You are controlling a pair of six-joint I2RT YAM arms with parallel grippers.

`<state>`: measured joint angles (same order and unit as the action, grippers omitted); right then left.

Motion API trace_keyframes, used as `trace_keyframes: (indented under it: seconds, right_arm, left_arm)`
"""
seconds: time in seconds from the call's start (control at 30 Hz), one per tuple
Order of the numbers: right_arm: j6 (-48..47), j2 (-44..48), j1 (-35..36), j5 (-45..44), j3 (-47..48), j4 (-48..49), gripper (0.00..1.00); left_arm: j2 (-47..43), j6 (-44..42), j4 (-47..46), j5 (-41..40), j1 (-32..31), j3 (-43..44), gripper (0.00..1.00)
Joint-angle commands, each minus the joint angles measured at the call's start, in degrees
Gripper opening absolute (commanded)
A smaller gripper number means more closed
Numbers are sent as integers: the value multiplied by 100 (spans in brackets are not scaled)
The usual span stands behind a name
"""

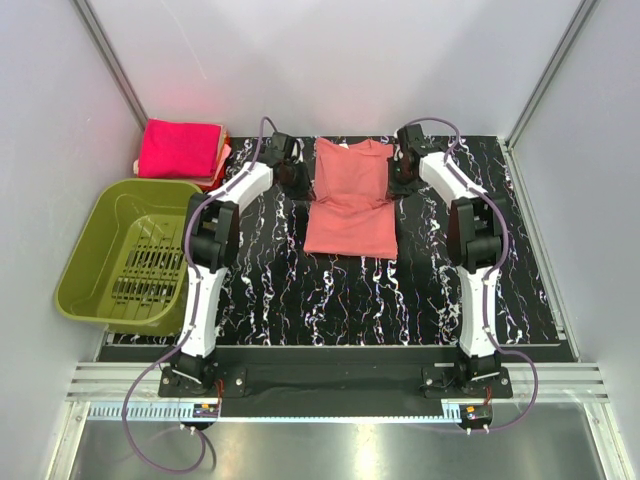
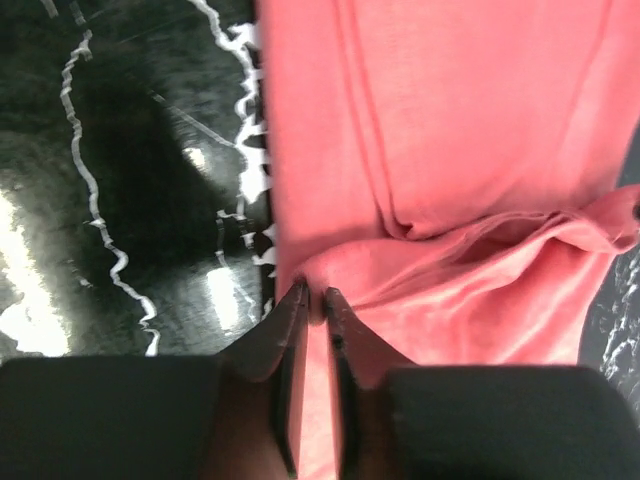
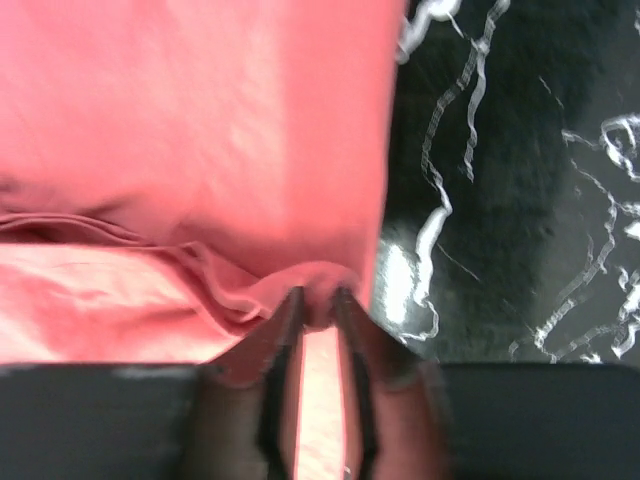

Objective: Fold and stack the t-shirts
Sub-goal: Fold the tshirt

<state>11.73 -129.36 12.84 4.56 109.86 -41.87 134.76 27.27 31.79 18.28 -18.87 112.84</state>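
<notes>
The salmon-coral t-shirt (image 1: pixel 350 200) lies on the black marbled mat at the back middle, sides folded in, narrow and long. My left gripper (image 1: pixel 298 180) is at its far left edge and my right gripper (image 1: pixel 400 172) at its far right edge. In the left wrist view my left gripper (image 2: pixel 313 295) is shut on a pinch of the shirt's edge (image 2: pixel 450 150). In the right wrist view my right gripper (image 3: pixel 318 295) is shut on the shirt's edge (image 3: pixel 200 130). Folded magenta-pink t-shirts (image 1: pixel 180 150) are stacked at the back left.
An olive-green plastic basket (image 1: pixel 130 250) stands left of the mat (image 1: pixel 300 290), beside the left arm. White walls close in on the back and sides. A metal rail runs along the near edge by the arm bases.
</notes>
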Motion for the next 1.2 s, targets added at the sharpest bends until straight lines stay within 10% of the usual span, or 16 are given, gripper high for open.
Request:
trace_keyframes:
  seconds: [0.0,0.1,0.17,0.57,1.17]
  right_arm:
    - [-223,-45,-27,309,571,118,29]
    - [-162,130,-45,239,545,39,38]
    - [-83,419,-62,221,344,-14,45]
    - [128,465,-62,977,-290,161,25]
    - [128,-529,-212,854,843,161,25]
  left_arm:
    - [-169,42,-68,-246,50,291,24]
    - [-388,-37,46,-589,112,292,72]
    - [-598,-255,64,-563,138,239,73]
    - [-952,-248,-463,650,-29,-640,14]
    - [6,-327,-560,519,-134,194,13]
